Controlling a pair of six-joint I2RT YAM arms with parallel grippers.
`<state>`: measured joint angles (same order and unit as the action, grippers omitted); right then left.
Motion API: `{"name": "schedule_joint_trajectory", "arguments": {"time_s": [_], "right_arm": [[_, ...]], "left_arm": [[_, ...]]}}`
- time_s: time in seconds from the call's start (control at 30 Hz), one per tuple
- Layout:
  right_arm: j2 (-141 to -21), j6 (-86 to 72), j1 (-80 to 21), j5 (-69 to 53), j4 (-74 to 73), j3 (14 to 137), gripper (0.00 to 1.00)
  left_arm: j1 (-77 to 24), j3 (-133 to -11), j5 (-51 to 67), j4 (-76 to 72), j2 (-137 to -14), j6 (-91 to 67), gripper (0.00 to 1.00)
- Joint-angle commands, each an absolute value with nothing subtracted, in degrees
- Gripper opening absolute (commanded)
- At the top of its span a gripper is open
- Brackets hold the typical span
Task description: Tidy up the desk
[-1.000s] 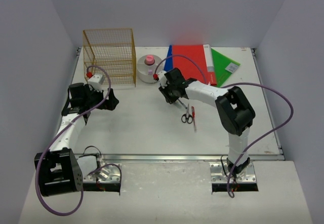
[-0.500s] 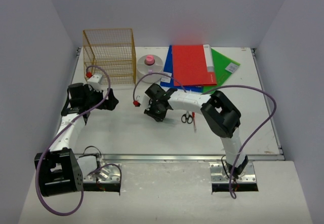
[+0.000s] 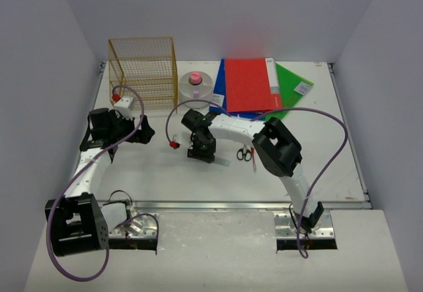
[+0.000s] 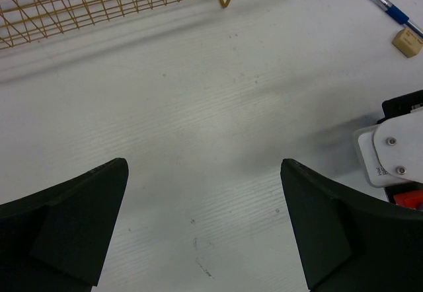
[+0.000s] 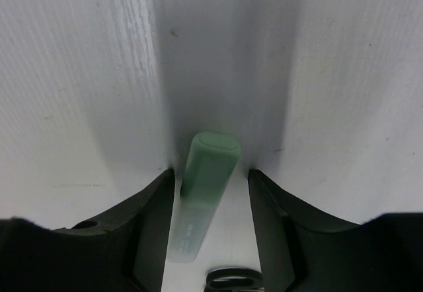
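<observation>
The white desk (image 3: 165,173) carries scattered stationery. My right gripper (image 3: 201,150) points down at the desk's middle. In the right wrist view it (image 5: 210,173) is open, with a pale green highlighter (image 5: 205,180) lying on the desk between the fingers. The highlighter sits close to the left finger (image 5: 155,213) and a gap shows on the right side. A black scissors handle (image 5: 231,279) shows just beside it. My left gripper (image 3: 142,133) is open and empty, low over bare desk (image 4: 198,140) at the left.
A gold wire rack (image 3: 142,74) stands at the back left, its base in the left wrist view (image 4: 99,1). A white tape spool (image 3: 195,80), red (image 3: 248,84) and green (image 3: 294,87) folders lie at the back. Scissors (image 3: 245,153), a blue pen (image 4: 393,11) and an eraser (image 4: 406,41) lie nearby.
My right arm has swung left and forward from the folders to the middle of the desk and lowered its open gripper around the highlighter. The left arm has not moved.
</observation>
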<state>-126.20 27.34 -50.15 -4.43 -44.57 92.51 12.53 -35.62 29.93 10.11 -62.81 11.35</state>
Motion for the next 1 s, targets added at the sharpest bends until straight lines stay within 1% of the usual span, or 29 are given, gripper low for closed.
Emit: {"name": "schedule_joint_trajectory", "arguments": {"time_s": [0.0, 0.03, 0.07, 0.17, 0.23, 0.27, 0.33, 0.4, 0.5, 0.57, 0.6, 0.7, 0.9, 0.97], "right_arm": [[-128.6, 29.4, -50.6, -3.3, -51.5, 93.0, 0.47], [-128.5, 29.3, -50.6, -3.3, -51.5, 92.7, 0.47], [-128.5, 29.2, -50.6, -3.5, -51.4, 92.4, 0.42], [-128.9, 28.7, -50.6, -3.9, -51.4, 92.9, 0.22], [-129.1, 28.6, -50.6, -5.0, -52.5, 95.0, 0.04], [-129.0, 28.2, -50.6, -5.4, -52.7, 95.9, 0.0], [-127.8, 26.6, -50.1, -6.8, -52.3, 99.0, 0.0], [-125.0, 21.6, -48.8, -8.4, -48.0, 100.5, 0.0], [-116.9, 10.7, -44.9, -9.7, -28.2, 96.1, 0.0], [-111.4, 5.2, -42.2, -8.9, -14.6, 90.4, 0.0], [-108.2, 2.5, -40.7, -7.9, -6.4, 86.9, 0.0], [-105.1, 0.5, -39.5, -0.8, 8.3, 82.8, 0.0], [-106.4, -2.7, -38.9, 12.2, 29.4, 79.3, 0.0], [-108.4, -2.9, -38.8, 15.5, 33.1, 79.9, 0.0]], "left_arm": [[13.2, -36.5, 31.1, 8.4, -61.3, 11.2, 1.0], [13.2, -36.5, 31.1, 8.4, -61.3, 11.2, 1.0], [13.3, -36.5, 31.1, 8.4, -61.3, 11.2, 1.0], [13.3, -36.3, 30.9, 8.3, -61.3, 11.2, 1.0], [13.3, -36.3, 30.8, 8.2, -61.3, 11.2, 1.0], [13.3, -36.2, 30.7, 8.2, -61.3, 11.2, 1.0], [13.4, -36.3, 30.6, 8.2, -61.3, 11.1, 1.0], [13.6, -36.4, 30.7, 8.1, -61.0, 11.0, 1.0], [13.6, -36.2, 30.9, 7.4, -60.7, 10.4, 1.0], [13.7, -35.9, 31.2, 6.7, -60.5, 9.8, 1.0], [13.7, -35.7, 31.4, 6.2, -60.3, 9.4, 1.0], [13.9, -35.1, 30.8, 5.3, -60.1, 9.0, 1.0], [14.0, -35.5, 30.4, 5.4, -61.2, 8.7, 1.0], [14.0, -35.6, 30.6, 5.5, -61.1, 8.7, 1.0]]}}
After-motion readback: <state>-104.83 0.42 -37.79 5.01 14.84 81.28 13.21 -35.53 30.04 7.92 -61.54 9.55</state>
